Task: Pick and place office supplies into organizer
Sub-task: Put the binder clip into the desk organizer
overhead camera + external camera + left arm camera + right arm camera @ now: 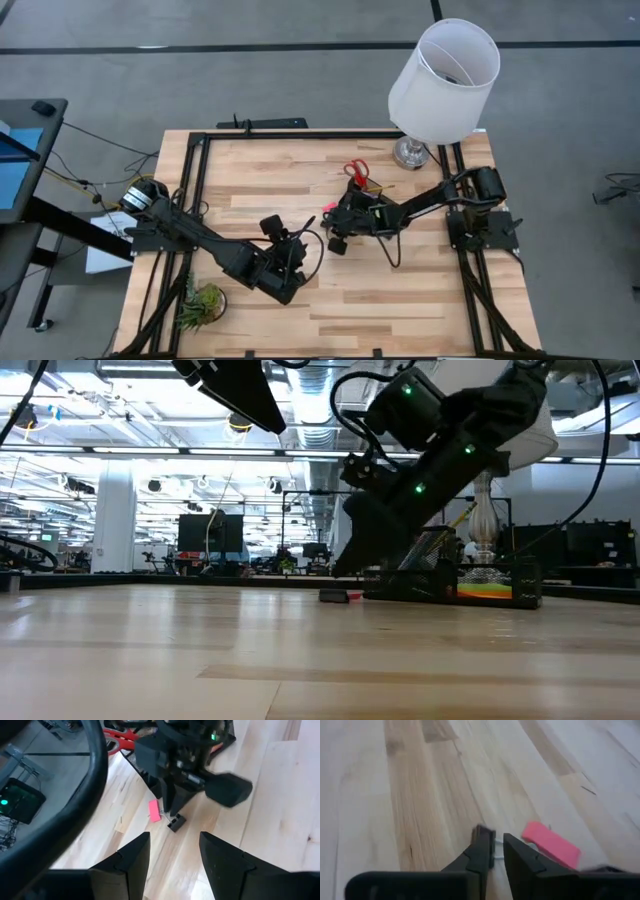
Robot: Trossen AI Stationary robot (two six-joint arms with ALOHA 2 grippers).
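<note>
My right gripper (pixel 336 222) points down at the table's middle, almost shut over a small black clip (pixel 483 833), which lies on the wood (pixel 176 822). A pink eraser (pixel 551 844) lies flat right beside it and also shows in the high view (pixel 328 207). The black mesh organizer (pixel 378 197) stands just behind, with red-handled scissors (pixel 356 170) upright in its back section. My left gripper (pixel 172 855) is open and empty. It hovers nearer the table's front-left (pixel 298 243), pointing at the clip. My right gripper comes from above, slanting down. A thin silver wire part of the clip (pixel 493 849) sits in the narrow gap between its two fingertips, and the clip's black body lies just past the tips. The clip rests on the table (pixel 333 596).
A white-shaded lamp (pixel 443 80) stands at the far right corner behind the organizer. A small green plant (pixel 203 303) sits at the near left. Bare wood lies along the table's near side and right of the arms.
</note>
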